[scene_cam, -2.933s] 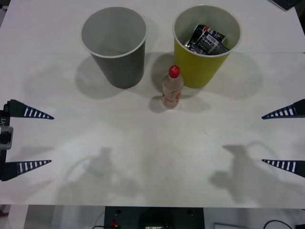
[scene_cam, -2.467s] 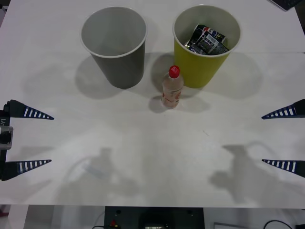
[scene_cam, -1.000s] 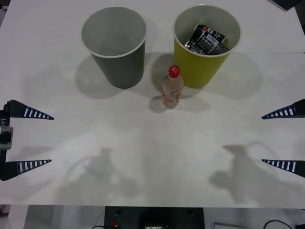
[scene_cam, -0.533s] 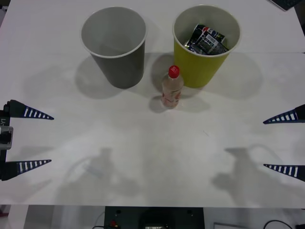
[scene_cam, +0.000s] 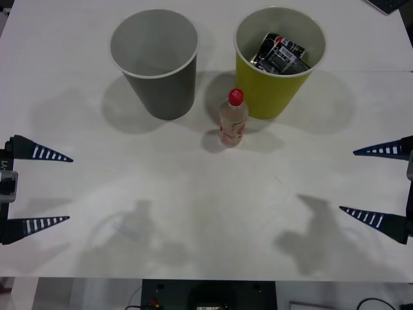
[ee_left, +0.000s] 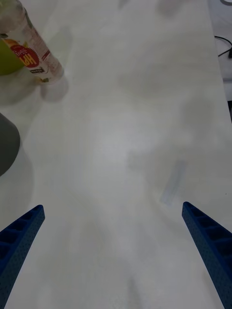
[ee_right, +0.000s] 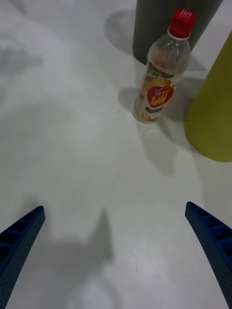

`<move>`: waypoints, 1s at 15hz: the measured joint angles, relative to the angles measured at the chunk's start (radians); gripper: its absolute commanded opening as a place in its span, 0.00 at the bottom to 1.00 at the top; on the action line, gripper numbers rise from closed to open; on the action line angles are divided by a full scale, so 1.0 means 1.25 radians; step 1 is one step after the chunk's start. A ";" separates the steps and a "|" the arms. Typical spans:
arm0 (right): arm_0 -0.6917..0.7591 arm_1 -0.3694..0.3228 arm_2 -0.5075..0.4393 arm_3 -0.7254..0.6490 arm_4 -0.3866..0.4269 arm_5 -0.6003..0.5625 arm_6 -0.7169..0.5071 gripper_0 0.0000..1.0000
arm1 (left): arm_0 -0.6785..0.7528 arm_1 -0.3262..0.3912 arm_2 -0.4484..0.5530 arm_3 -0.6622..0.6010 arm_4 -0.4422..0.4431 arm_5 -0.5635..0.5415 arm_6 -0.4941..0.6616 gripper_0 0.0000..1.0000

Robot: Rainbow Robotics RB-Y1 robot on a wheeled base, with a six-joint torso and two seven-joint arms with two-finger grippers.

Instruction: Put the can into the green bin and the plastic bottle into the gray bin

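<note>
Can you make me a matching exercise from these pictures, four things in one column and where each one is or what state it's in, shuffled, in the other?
Things:
1. can
2. plastic bottle
3. gray bin
4. right claw

Places or states:
A. open, at the table's right edge
B. nothing inside it
C. lying inside the green bin
D. upright on the table before the two bins

Pairs: 1-C, 2-D, 3-B, 4-A

Plastic bottle (scene_cam: 233, 119) — clear, red cap, pale pink-orange label with red print. Can (scene_cam: 279, 54): dark, with black, white and blue print. Green bin (scene_cam: 274, 90) yellow-green; gray bin (scene_cam: 164, 87) dark gray — both pale-rimmed. Counter (scene_cam: 193, 206) white. Tool fingers (scene_cam: 39, 152) blue, white-ribbed.
</note>
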 measured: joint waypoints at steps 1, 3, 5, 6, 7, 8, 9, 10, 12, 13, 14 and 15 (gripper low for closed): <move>0.017 -0.004 0.001 -0.018 0.000 0.034 -0.023 1.00 | 0.000 0.000 0.000 0.000 0.000 0.000 0.000 0.98; 0.049 -0.015 0.010 -0.051 0.000 0.103 -0.066 1.00 | 0.000 0.000 0.000 0.000 0.000 0.000 0.000 0.98; 0.083 -0.041 0.044 -0.084 0.000 0.218 -0.110 1.00 | 0.000 0.000 0.000 0.000 0.000 0.000 0.000 0.98; 0.095 -0.062 0.081 -0.100 0.000 0.297 -0.124 1.00 | 0.000 0.000 0.000 0.000 0.000 0.000 0.000 0.98; 0.101 -0.085 0.124 -0.113 0.000 0.384 -0.131 1.00 | 0.000 0.000 0.000 0.000 0.000 0.000 0.000 0.98; 0.102 -0.103 0.161 -0.119 0.000 0.446 -0.132 1.00 | 0.000 0.000 0.000 0.000 0.000 0.000 0.000 0.98; 0.100 -0.118 0.195 -0.123 -0.001 0.496 -0.132 1.00 | 0.000 0.000 0.000 0.000 0.000 0.000 0.000 0.98; 0.096 -0.131 0.226 -0.126 -0.003 0.538 -0.132 1.00 | 0.000 0.000 0.000 0.000 0.000 0.000 0.000 0.98; 0.079 -0.152 0.293 -0.131 -0.008 0.616 -0.133 1.00 | 0.000 0.000 0.000 0.000 0.000 0.000 0.000 0.98; 0.058 -0.162 0.341 -0.132 -0.010 0.664 -0.134 1.00 | 0.000 0.000 0.000 0.000 0.000 0.000 0.000 0.98; 0.034 -0.168 0.387 -0.132 -0.013 0.703 -0.135 1.00 | 0.000 0.000 0.000 0.000 0.000 0.000 0.000 0.98; 0.004 -0.174 0.439 -0.131 -0.017 0.746 -0.138 1.00 | 0.000 0.000 0.000 0.000 0.000 0.000 0.000 0.98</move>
